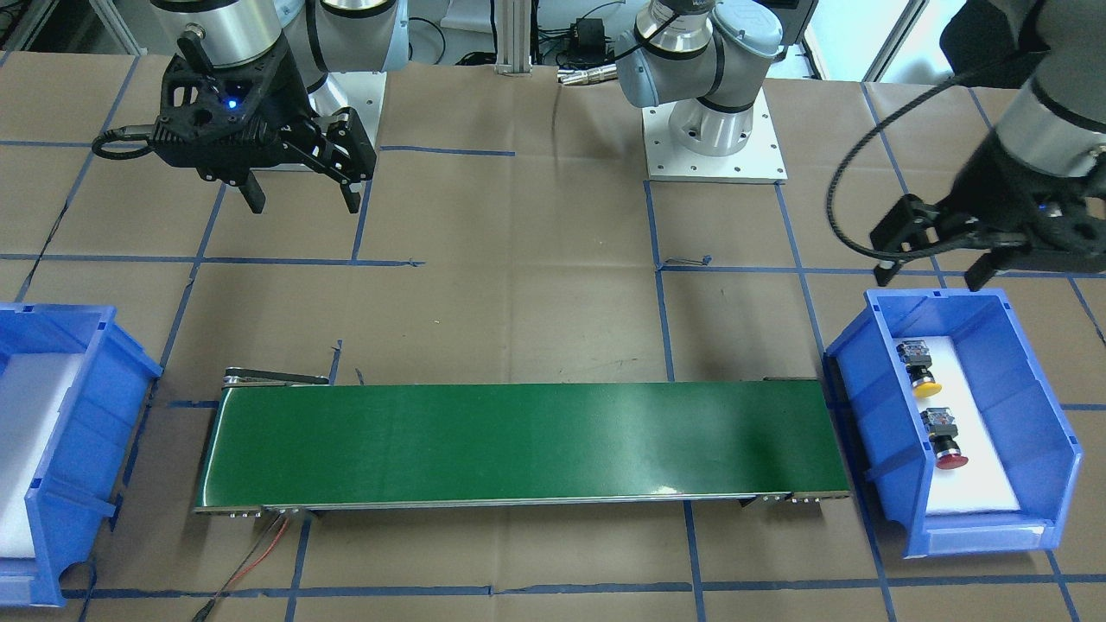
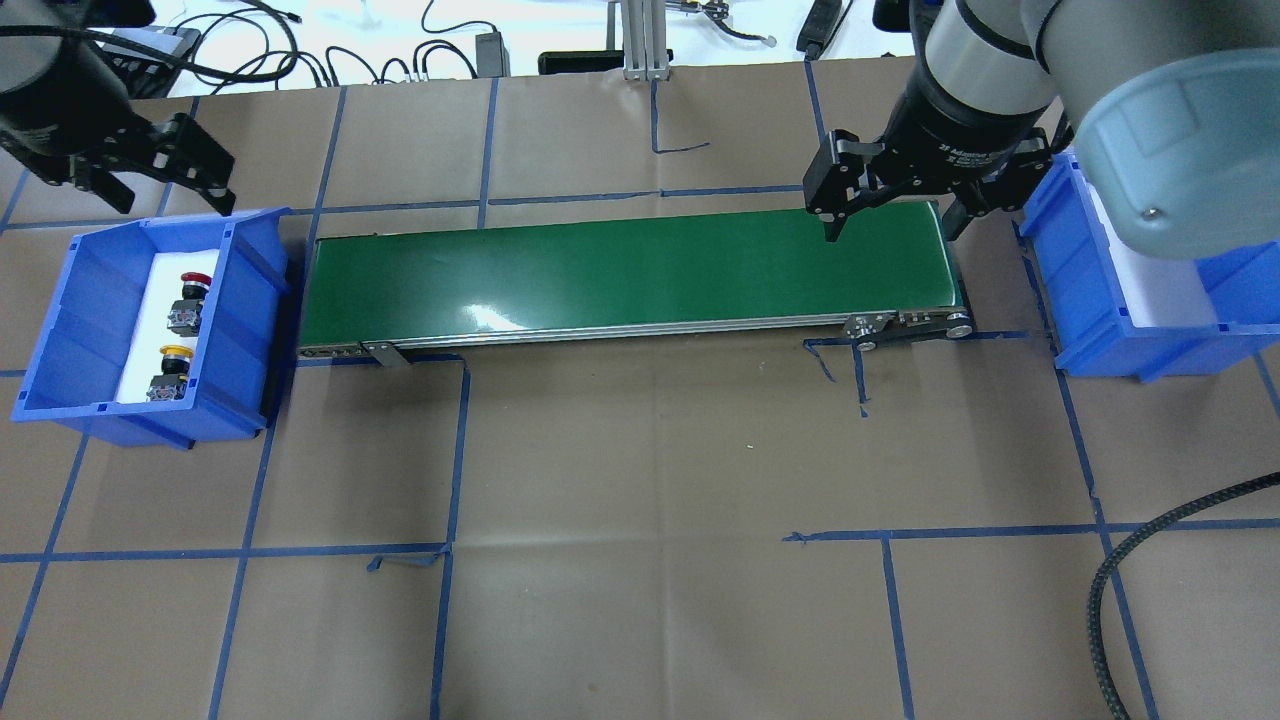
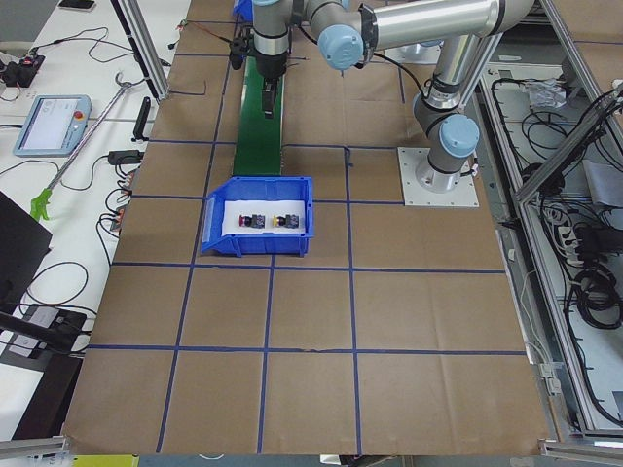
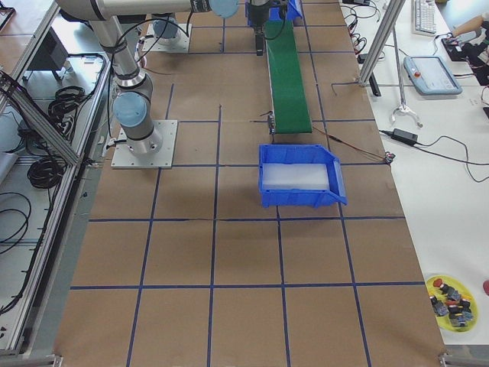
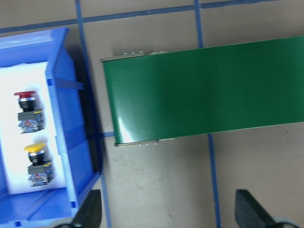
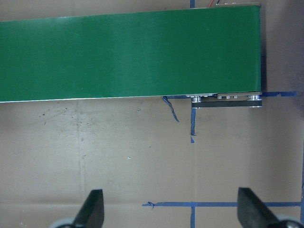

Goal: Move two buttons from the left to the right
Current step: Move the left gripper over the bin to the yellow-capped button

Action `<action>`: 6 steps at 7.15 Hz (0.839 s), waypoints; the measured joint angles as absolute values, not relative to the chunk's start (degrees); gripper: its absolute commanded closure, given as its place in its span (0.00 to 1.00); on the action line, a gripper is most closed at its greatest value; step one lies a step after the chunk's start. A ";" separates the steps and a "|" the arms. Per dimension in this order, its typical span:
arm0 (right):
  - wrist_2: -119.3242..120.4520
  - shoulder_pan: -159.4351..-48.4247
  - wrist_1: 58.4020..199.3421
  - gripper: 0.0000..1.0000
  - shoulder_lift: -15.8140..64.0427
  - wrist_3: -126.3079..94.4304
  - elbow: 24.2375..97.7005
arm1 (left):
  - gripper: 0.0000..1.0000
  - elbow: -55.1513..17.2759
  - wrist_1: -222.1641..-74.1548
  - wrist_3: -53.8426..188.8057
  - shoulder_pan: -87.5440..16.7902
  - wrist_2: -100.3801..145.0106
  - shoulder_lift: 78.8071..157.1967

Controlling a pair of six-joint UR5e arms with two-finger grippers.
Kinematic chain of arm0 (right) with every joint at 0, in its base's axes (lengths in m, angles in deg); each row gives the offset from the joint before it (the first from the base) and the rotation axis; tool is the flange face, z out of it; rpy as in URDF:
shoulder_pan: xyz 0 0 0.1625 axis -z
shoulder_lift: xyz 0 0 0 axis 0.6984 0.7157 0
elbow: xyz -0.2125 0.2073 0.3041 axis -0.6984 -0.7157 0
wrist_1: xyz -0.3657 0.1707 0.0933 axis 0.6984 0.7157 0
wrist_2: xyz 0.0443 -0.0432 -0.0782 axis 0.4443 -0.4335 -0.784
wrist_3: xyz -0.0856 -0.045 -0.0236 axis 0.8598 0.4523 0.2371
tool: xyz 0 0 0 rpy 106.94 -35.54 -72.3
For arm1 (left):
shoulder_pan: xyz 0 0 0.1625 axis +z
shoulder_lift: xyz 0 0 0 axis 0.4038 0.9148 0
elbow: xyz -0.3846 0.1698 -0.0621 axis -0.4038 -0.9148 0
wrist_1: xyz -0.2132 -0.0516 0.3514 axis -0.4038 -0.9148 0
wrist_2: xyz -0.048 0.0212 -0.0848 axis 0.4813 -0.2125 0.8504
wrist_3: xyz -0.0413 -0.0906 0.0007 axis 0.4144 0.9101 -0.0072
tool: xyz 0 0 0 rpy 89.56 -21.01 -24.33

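Seen from overhead, both buttons lie in the left blue bin [image 2: 250, 300], on its white liner [image 2: 140, 340], at 9 o'clock of the green conveyor belt [image 2: 630, 270]. The red-capped button [image 2: 190, 298] sits at 12 o'clock of the yellow-capped button [image 2: 168, 372]. The two are near each other but apart, each on its side with the cap toward 12 o'clock and the black-and-grey body toward 6.

The left gripper [image 2: 168, 190] hangs in the air at 3 o'clock of that bin, by the belt's near end. Its jaws are spread wide and hold nothing, and neither button is touched. The left wrist camera shows the two fingertips [image 5: 88, 213] far apart at the bottom of its view, with the buttons at about 10 o'clock of them.

The right gripper [image 2: 895, 225] hovers over the bare table beside the belt, near its 3 o'clock end, with its jaws also spread wide and nothing between them. The right blue bin [image 2: 1100, 320], white-lined, stands just past that end at 3 o'clock. All of this rests on a table [image 2: 640, 500] covered in brown paper and gridded with blue tape
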State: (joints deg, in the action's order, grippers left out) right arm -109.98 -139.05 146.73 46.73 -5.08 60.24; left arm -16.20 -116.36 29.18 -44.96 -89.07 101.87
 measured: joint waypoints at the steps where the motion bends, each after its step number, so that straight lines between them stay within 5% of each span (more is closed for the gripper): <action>1: -109.94 -139.04 146.83 0.00 46.72 -5.10 60.40 | 0.00 -16.44 -116.47 25.29 -38.80 -88.83 102.25; 6: -109.90 -139.04 147.36 0.00 46.51 -5.00 60.60 | 0.01 -23.46 -111.35 15.67 -27.85 -88.27 103.25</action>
